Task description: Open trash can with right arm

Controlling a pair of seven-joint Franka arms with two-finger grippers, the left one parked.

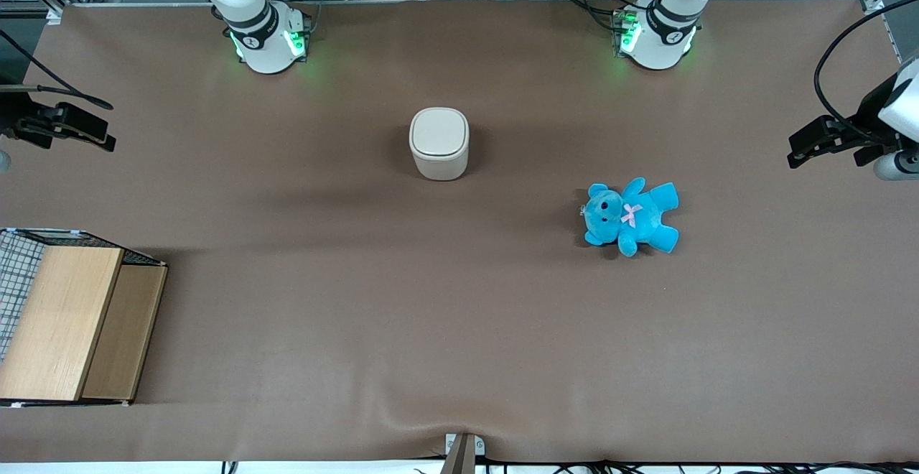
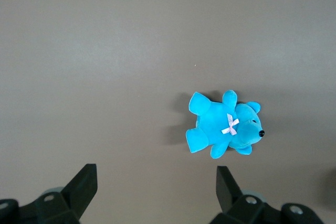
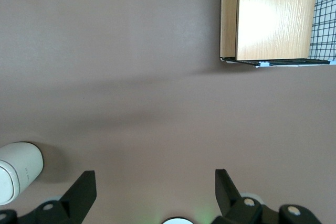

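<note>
Nearest the front camera, at the working arm's end of the table, stands a light wooden box with a wire-mesh side (image 1: 64,319), resting on the brown table cover (image 1: 359,301); the right wrist view shows the same box (image 3: 270,17) with its black mesh edge.

Farther from the camera, at the table's working-arm end, the right arm's black two-finger gripper (image 1: 61,126) hangs above bare cover, well apart from everything on it. In the right wrist view the gripper (image 3: 155,190) has its 2 fingers spread wide, with nothing but table cover between them. The white jointed right arm (image 1: 251,14) rises from its green-lit base at the table's edge farthest from the camera.

Near the middle of the table stands the small cream-white plastic trash can (image 1: 439,143), rounded-square in outline, upright, its flat lid lying closed on top. It is well apart from the gripper and farther from the camera than the box. The right wrist view catches only a part of the trash can (image 3: 18,174) at the frame's edge, clear of the fingers.

Toward the parked arm's end lies a bright blue plush teddy with a pink bow (image 1: 632,217), flat on the cover and somewhat nearer the camera than the trash can; the left wrist view shows the teddy (image 2: 223,127) on its own.
</note>
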